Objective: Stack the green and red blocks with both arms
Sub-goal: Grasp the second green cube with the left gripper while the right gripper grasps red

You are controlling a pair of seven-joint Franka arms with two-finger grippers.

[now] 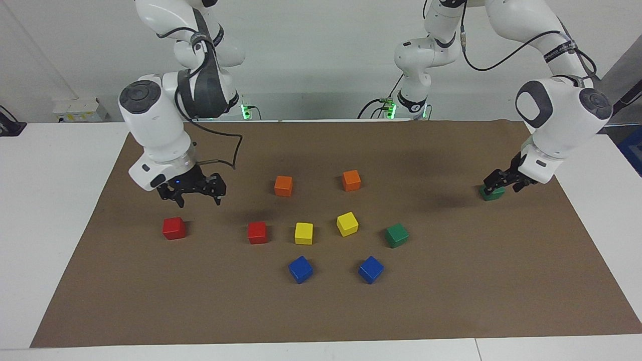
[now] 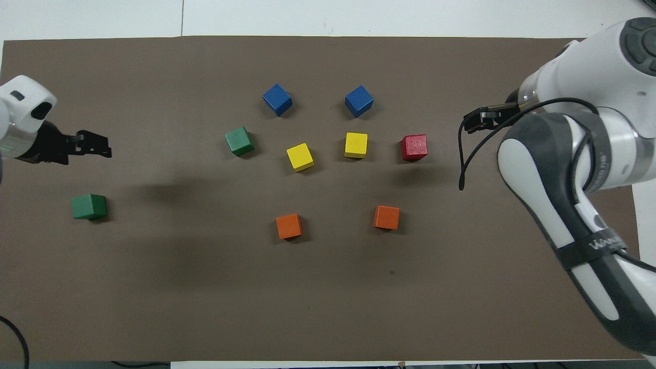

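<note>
Both grippers up off the mat, each with fingers spread and nothing between them. Right gripper (image 1: 193,195) hangs over bare brown mat (image 1: 321,311) toward the right arm's end, between the two red blocks. Outer red block (image 1: 174,228) sits alone on the mat at that end; hidden under the arm in the overhead view. Inner red block (image 1: 257,232) lies beside the yellow cubes (image 1: 303,233).

Left gripper (image 1: 506,181) hovers at the left arm's end, high above and off to one side of the outer green block (image 1: 491,193), which rests flat on the mat. Cannot tell from the facing view whether the fingertips clear it; overhead shows block and gripper apart. Inner green block (image 1: 396,235) lies by the other yellow cube. No stack anywhere.
</note>
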